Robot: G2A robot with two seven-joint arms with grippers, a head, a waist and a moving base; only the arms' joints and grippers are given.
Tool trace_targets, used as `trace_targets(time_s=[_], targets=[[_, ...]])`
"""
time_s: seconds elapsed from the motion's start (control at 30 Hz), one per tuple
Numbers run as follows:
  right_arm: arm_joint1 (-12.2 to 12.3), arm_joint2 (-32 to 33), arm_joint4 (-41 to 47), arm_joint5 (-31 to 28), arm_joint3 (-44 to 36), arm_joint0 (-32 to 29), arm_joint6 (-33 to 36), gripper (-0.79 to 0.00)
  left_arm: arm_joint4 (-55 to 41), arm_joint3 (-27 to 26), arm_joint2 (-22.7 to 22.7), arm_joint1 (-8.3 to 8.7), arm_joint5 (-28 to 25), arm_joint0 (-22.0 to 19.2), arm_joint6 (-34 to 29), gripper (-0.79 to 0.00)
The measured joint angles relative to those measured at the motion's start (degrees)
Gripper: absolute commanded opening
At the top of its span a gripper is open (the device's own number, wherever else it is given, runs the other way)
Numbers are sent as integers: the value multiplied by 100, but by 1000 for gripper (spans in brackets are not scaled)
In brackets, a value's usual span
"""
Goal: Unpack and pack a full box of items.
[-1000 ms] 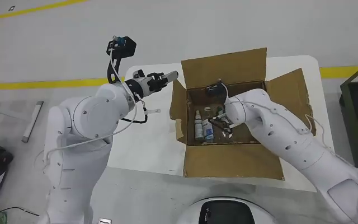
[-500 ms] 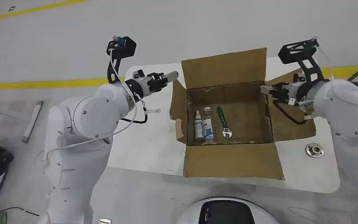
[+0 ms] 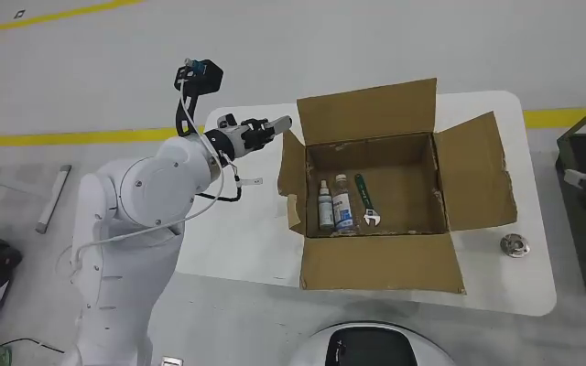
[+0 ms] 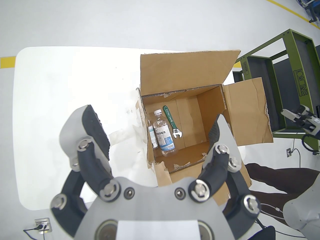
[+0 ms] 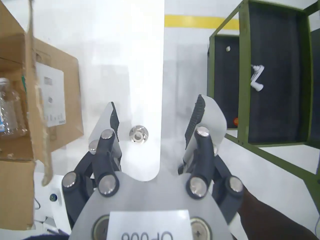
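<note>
An open cardboard box (image 3: pixel 407 261) stands on the white table (image 3: pixel 247 238). On its floor lie a small spray bottle (image 3: pixel 324 203), a clear water bottle (image 3: pixel 341 208) and a green-handled wrench (image 3: pixel 364 199). The left wrist view shows the same water bottle (image 4: pixel 163 136) and wrench (image 4: pixel 172 124) in the box (image 4: pixel 180 66). My left gripper (image 3: pixel 282 123) hangs open and empty beside the box's left flap. My right gripper (image 5: pixel 156 118) is open and empty beyond the table's right end. A round metal fitting (image 5: pixel 138 133) lies right of the box.
A green metal rack (image 5: pixel 262 76) with dark shelves stands just beyond the table's right end, with a small white part (image 5: pixel 257 78) on one shelf. The box's right flap (image 3: pixel 472 169) lies spread outward. Bare table surface lies left of the box.
My right arm has come up out of the box and swung away to the right, leaving the top view. The metal fitting now lies on the table. My left arm has not moved.
</note>
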Motion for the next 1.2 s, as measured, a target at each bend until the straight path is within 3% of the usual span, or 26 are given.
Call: trace_targets(time_s=[0.13, 0.4, 0.47, 0.53, 0.9, 1.2], targets=[[76, 23, 163, -150, 166, -415, 0, -256, 0, 0, 0, 0, 0, 0, 0, 0], [272, -392, 238, -364, 451, -759, 0, -342, 0, 0, 0, 0, 0, 0, 0, 0], [323, -575, 259, -333, 581, -734, 0, -329, 0, 0, 0, 0, 0, 0, 0, 0], [365, -731, 328, -317, 701, -703, 0, -394, 0, 0, 0, 0, 0, 0, 0, 0], [633, -1577, 273, -260, 1215, -492, 0, -403, 0, 0, 0, 0, 0, 0, 0, 0], [772, -1839, 460, -202, 1402, -409, 0, -422, 0, 0, 0, 0, 0, 0, 0, 0]])
